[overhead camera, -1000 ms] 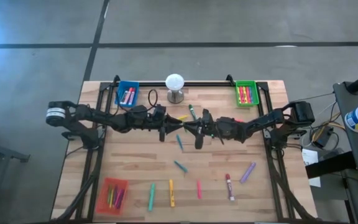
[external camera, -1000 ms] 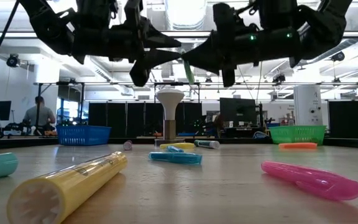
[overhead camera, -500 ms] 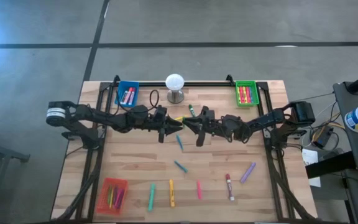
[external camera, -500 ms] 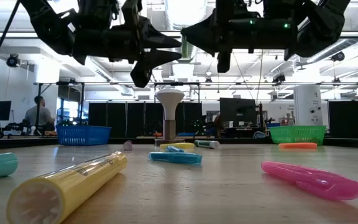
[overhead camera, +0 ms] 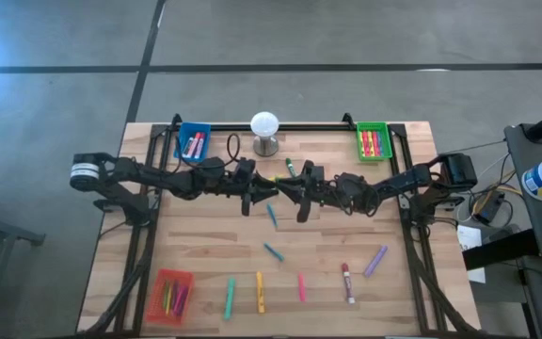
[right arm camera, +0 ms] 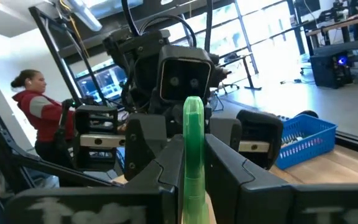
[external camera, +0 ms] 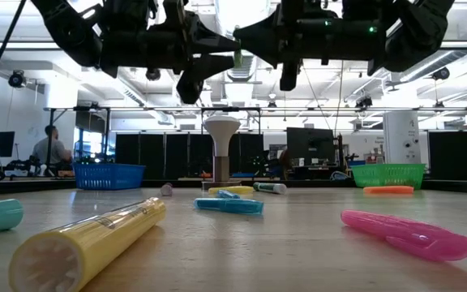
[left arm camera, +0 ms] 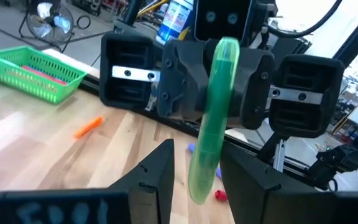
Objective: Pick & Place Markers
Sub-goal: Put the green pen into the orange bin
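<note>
High over the table's middle my two grippers meet tip to tip. My right gripper (overhead camera: 288, 191) (right arm camera: 192, 163) is shut on a green marker (right arm camera: 192, 124) that stands crosswise in front of my left gripper (overhead camera: 267, 189). My left gripper (left arm camera: 196, 169) is open. Its fingers stand on either side of the marker; I see no touch. Other markers lie flat on the wood: teal (overhead camera: 271, 215), yellow (overhead camera: 260, 292), pink (overhead camera: 301, 286), purple (overhead camera: 375, 260). My right gripper pinches the green marker between its two fingers (right arm camera: 224, 160), which come level from the table's right and lie across it. The marker is held partway along, and both its ends show. The marker is lifted clear of the table, roughly upright.
A blue tray (overhead camera: 193, 141) at the far left, a green tray (overhead camera: 373, 141) at the far right and a red tray (overhead camera: 170, 294) at the near left hold markers. A white ball on a metal stand (overhead camera: 264, 132) is at the far middle. A person stands in the room behind.
My right gripper has risen a little and tipped its fingers upward. The green marker, which slanted down below the fingertips, now stands roughly upright between the two grippers. My left gripper has stayed almost still.
</note>
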Robot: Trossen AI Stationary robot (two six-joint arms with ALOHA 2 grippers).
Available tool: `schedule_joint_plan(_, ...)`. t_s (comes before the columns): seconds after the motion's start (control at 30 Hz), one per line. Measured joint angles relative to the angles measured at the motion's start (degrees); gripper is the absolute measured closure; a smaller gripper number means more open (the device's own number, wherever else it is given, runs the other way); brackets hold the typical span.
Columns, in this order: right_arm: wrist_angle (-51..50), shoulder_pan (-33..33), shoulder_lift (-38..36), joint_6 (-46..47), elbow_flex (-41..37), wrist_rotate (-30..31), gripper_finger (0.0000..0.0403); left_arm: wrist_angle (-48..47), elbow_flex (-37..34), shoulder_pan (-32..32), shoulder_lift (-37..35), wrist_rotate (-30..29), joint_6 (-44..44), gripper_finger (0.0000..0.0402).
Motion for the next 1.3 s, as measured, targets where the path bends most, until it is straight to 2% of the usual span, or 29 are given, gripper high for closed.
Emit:
schedule_joint_plan(0.3, 0.11, 0.15, 0.00, 0.01, 0.00, -0.07, 0.0358, -1.14, 0.60, 0.04, 0.00, 1.66, 6.24, 0.0290)
schedule_joint_plan(0.57, 0.07, 0.14, 0.00, 0.79, 0.02, 0.03, 0.0358, -1.10, 0.60, 0.00, 0.00, 1.86, 5.43, 0.0365)
schedule_joint_plan(0.63, 0.03, 0.14, 0.00, 0.81, 0.20, 0.10, 0.0355, -1.06, 0.60, 0.00, 0.00, 1.86, 4.52, 0.0370)
schedule_joint_plan(1.07, -0.36, 0.16, -1.47, 1.05, 0.63, -0.11, 0.0256, -1.83, 0.64, 0.05, 0.04, 1.62, 4.87, 0.0360)
schedule_joint_plan(1.3, -4.91, 0.33, -4.97, -1.64, 0.23, -0.15, 0.0233, -1.98, 0.62, 0.04, 0.04, 1.59, 3.85, 0.0362)
